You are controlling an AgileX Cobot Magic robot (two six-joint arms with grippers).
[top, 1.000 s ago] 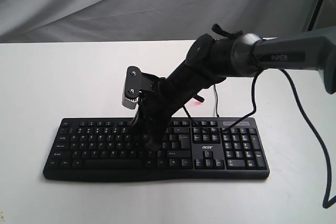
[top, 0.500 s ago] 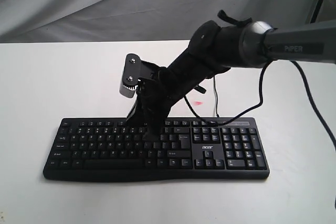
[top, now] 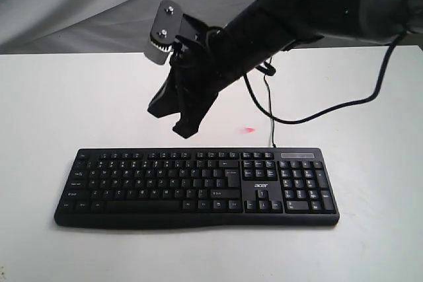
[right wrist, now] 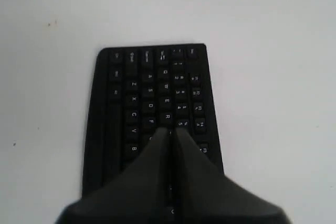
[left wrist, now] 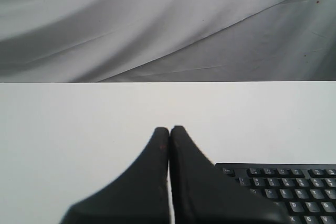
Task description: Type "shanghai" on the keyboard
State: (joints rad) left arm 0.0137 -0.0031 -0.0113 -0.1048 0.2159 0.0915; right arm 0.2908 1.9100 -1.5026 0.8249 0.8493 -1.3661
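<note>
The black keyboard [top: 198, 186] lies along the front of the white table [top: 59, 104], its number pad on the right. My right gripper [top: 184, 129] hangs shut in the air above and behind the keyboard's middle, touching no key. In the right wrist view its closed tips [right wrist: 170, 130] point down over the letter keys [right wrist: 152, 93]. The left gripper [left wrist: 169, 129] is shut and empty, beside the keyboard's Esc corner [left wrist: 278, 182] in the left wrist view. It does not show in the exterior view.
The keyboard's thin cable [top: 270, 120] runs back from its rear edge. A small red spot [top: 248, 130] marks the table behind the keyboard. The right arm's own cable [top: 330, 113] loops above the table. Grey cloth [top: 99, 4] hangs behind.
The right gripper has lifted off the letter keys and risen up and back, clear of the keyboard. The keyboard has not moved.
</note>
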